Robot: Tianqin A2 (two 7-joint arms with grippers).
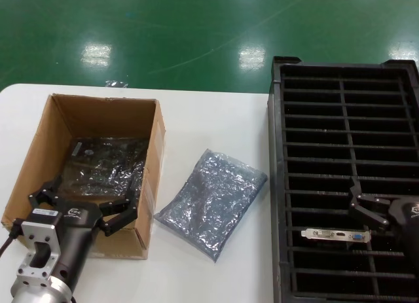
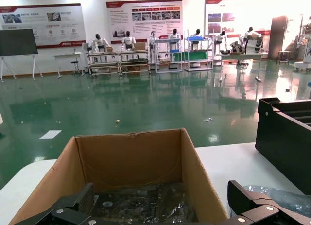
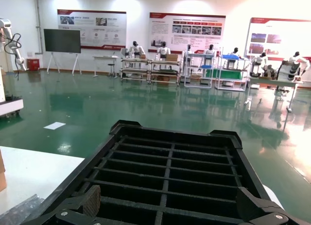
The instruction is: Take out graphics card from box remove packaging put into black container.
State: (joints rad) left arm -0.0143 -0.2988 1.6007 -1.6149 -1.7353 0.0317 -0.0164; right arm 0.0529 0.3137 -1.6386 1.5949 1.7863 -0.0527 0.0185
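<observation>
My left claw [image 1: 88, 205] hangs over the near end of the box [image 1: 46, 129], fingers spread wide, gripping nothing. The box is brown corrugated cardboard, rectangular, top open, plain walls w/ a slightly ragged rim. Right under and just ahead of that claw, inside the box, lie crinkly shiny grey bags [image 1: 105, 165] w/ dark boards showing through; how many I can't tell.

To the right of my left claw, beside the box on the white table [image 1: 216, 120], lies 1 flat bag [image 1: 213, 201]: silver-grey, semi-transparent, wrinkled, roughly rectangular, set at a slant, apart from the box wall.

My right claw [image 1: 366, 208] is over the tray [image 1: 278, 185], fingers apart, holding nothing. The tray is black hard plastic w/ a raised rim, ribs cutting it into narrow horizontal slots in 2 columns.

The card [image 1: 336, 235] sits in a slot just below and to the left of my right claw, on its near side, not touching the fingers. Only its narrow silver metal bracket shows clearly: slim strip, small ports, 1 blue. The board itself is lost in the dark slot.
</observation>
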